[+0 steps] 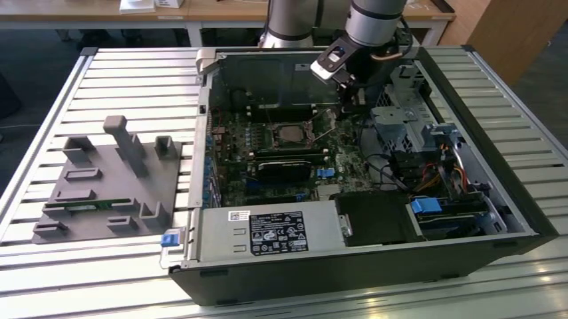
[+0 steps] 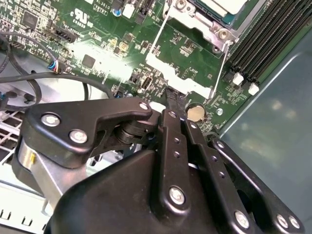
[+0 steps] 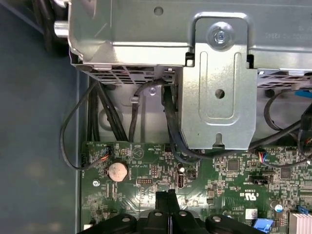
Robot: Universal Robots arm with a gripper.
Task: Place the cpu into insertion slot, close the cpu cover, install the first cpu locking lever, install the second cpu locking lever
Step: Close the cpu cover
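exterior view: claw (image 1: 342, 114) low inside the open computer case (image 1: 355, 279), near the cpu (image 1: 288, 135), which lies in its socket toward the exterior view's left.
second wrist view: fingers (image 2: 175, 103) pressed together, nothing between them; cpu (image 2: 220, 5) apart from them, past two wire levers (image 2: 157, 33).
first wrist view: closed claw (image 3: 168, 196) over the green board (image 3: 219, 170), near a coin battery (image 3: 117, 171).
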